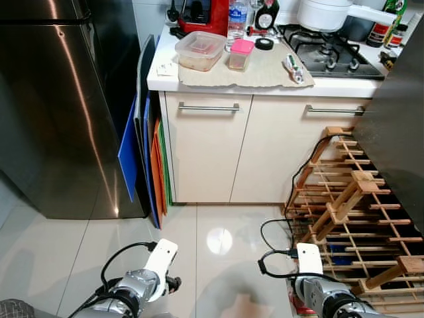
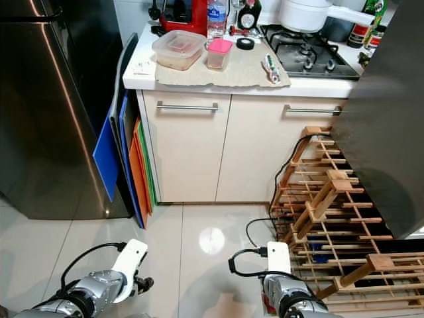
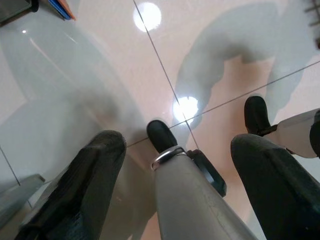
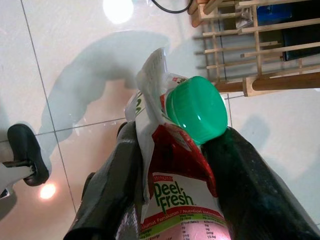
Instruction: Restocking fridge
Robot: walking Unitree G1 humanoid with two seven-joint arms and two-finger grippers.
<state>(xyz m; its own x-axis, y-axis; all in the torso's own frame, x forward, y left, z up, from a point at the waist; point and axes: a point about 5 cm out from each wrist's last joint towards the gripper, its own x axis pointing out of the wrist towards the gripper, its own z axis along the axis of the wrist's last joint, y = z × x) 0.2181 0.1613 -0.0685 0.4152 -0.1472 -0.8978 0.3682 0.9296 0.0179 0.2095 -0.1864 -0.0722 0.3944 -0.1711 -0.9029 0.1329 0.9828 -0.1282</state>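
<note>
My right gripper (image 4: 175, 145) is shut on a Peel Fresh carton (image 4: 176, 192) with a green screw cap (image 4: 196, 109), held low over the tiled floor. My left gripper (image 3: 180, 147) is open with nothing between its black fingers (image 3: 100, 165); my own leg and foot show beneath it. Both arms hang low at the bottom of the eye views, the left arm (image 1: 142, 286) and the right arm (image 1: 318, 288). The stainless steel fridge (image 1: 53, 106) stands at the left with its door closed.
Coloured cutting boards (image 1: 149, 152) lean between the fridge and a cream cabinet (image 1: 205, 149). The counter (image 1: 232, 69) carries food containers (image 1: 199, 50). A wooden rack (image 1: 351, 212) and a black cable (image 1: 278, 235) are on the right. A dark panel (image 1: 401, 126) stands at the far right.
</note>
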